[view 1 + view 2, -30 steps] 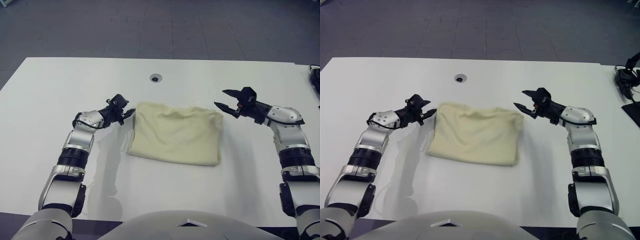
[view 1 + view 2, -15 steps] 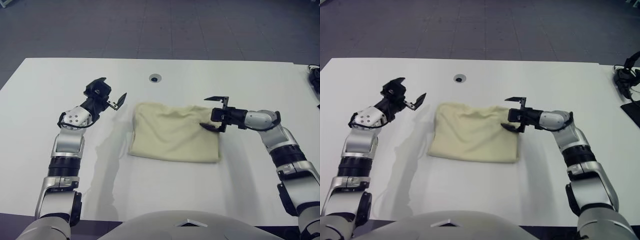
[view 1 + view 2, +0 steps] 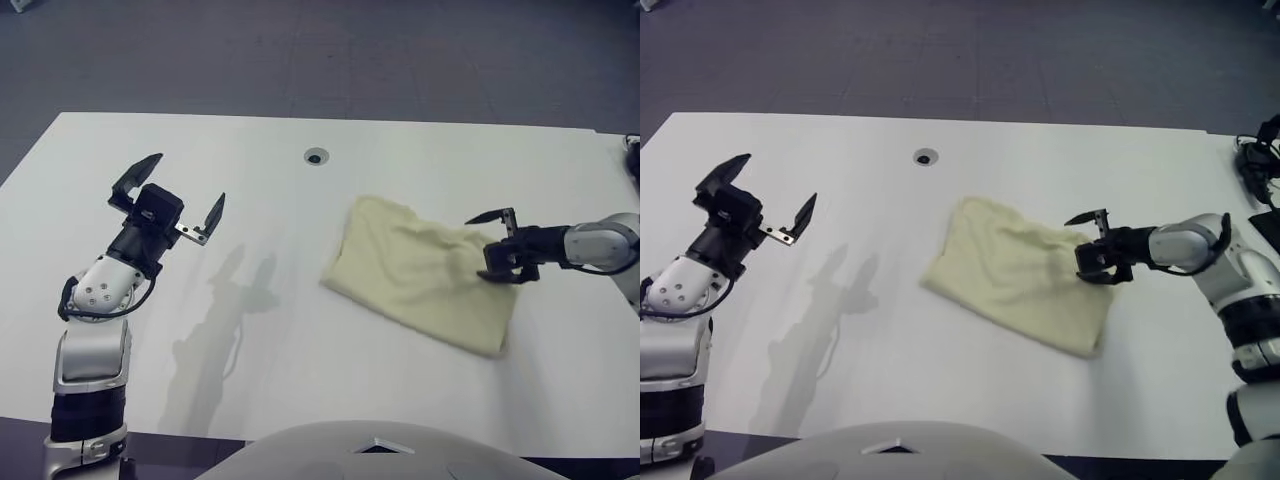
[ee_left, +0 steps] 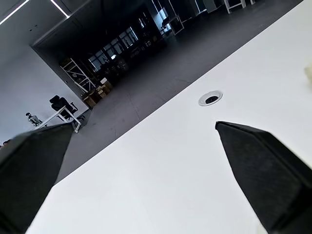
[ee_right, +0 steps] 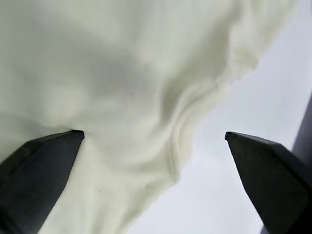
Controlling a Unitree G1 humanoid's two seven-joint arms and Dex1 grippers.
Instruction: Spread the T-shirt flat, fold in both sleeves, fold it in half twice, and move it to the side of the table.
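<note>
The pale yellow folded T-shirt (image 3: 420, 270) lies skewed on the right half of the white table (image 3: 300, 340), one corner pointing toward the table's middle. My right gripper (image 3: 492, 247) is at the shirt's right edge, open, its lower finger pressing on the cloth and the upper one beyond the cloth's edge, over bare table. In the right wrist view the T-shirt (image 5: 122, 73) spreads between the two wide-apart fingers. My left gripper (image 3: 177, 190) hangs above the left side of the table, open and holding nothing, far from the shirt.
A round cable hole (image 3: 316, 156) sits in the table near its far edge, left of the shirt. Black cables (image 3: 1252, 160) lie at the table's right edge. Bare tabletop stretches between the left gripper and the shirt.
The shirt has slid to the right and turned, with my right gripper on its right edge. My left gripper has risen and drawn back to the left, away from the shirt.
</note>
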